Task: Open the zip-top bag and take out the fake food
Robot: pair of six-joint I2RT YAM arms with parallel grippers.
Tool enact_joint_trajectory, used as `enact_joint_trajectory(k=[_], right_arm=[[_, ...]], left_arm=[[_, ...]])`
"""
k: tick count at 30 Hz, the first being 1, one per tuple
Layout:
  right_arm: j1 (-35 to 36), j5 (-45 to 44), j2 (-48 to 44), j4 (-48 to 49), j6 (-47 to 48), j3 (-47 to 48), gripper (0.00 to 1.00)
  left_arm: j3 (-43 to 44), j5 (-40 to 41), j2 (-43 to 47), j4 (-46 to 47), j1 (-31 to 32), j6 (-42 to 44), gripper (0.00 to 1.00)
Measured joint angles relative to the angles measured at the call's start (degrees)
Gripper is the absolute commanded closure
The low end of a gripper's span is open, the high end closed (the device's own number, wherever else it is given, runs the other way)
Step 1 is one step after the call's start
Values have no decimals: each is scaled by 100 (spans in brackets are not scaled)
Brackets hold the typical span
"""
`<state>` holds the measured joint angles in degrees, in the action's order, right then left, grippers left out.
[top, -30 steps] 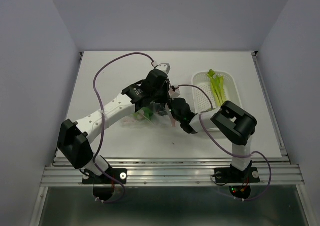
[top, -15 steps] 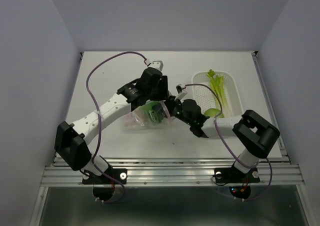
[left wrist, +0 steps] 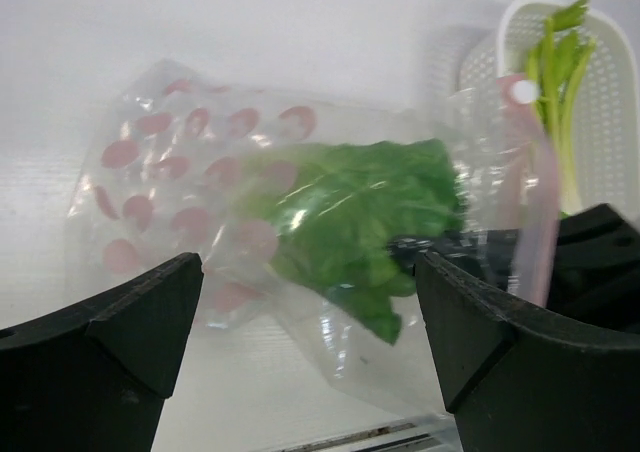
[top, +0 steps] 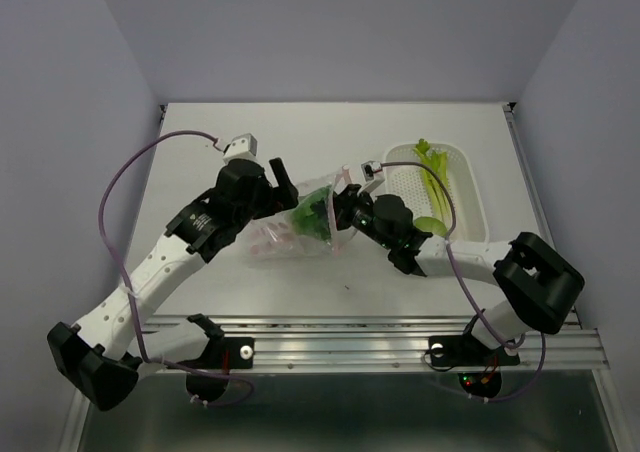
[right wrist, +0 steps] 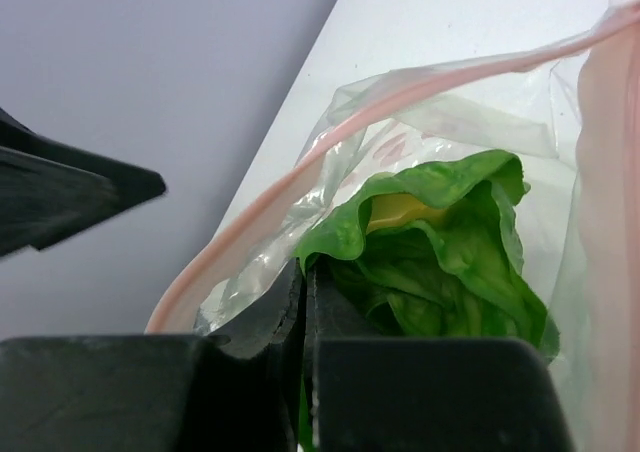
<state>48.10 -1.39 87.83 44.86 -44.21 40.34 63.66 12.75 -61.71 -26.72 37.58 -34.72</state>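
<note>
At the centre of the white table (top: 330, 132), a clear, crinkly plastic zip-top bag (left wrist: 200, 202) with pink dots is raised off the table at its mouth end, its pink zip strip (left wrist: 538, 222) gaping toward 3 o'clock. The right gripper (right wrist: 305, 282) is reaching into that mouth. Its fingers are pressed together and appear to be pinching the edge of a ruffled leafy green piece (right wrist: 440, 242) of plastic lettuce sitting inside the bag. The left gripper (left wrist: 308, 264) is hovering at the bag's 10 o'clock in the overhead view, fingers spread wide and touching nothing.

At the bag's 3 o'clock, a white perforated oval basket (top: 462, 177) is holding a long pale green stalk (top: 433, 172) and a rounded light-green item (top: 428, 224), both already out of the bag.

The opening step looks done and the emptying is under way; the leaf appears to be the last food inside. The next move is calling for the right arm to draw the leaf out toward 3 o'clock without dragging the light bag along. The open left claw would likely need to pin or grip the bag's closed end first.
</note>
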Motion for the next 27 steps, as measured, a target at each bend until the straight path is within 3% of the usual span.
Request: enact_joint_trajectory(k=[7,12,27], right_arm=[[-13,-208,-461,-422,74,46,99],[-13,-229,-496,-608,74,48,99],[-59,-417,-533,-931,116,48,99]], left_arm=[[-1239,-9,629,-380,-715,-540,1],[-1976,-385,704,-262,-846,-796,1],[-3047,-1093,466,577,-1086,-1399,1]])
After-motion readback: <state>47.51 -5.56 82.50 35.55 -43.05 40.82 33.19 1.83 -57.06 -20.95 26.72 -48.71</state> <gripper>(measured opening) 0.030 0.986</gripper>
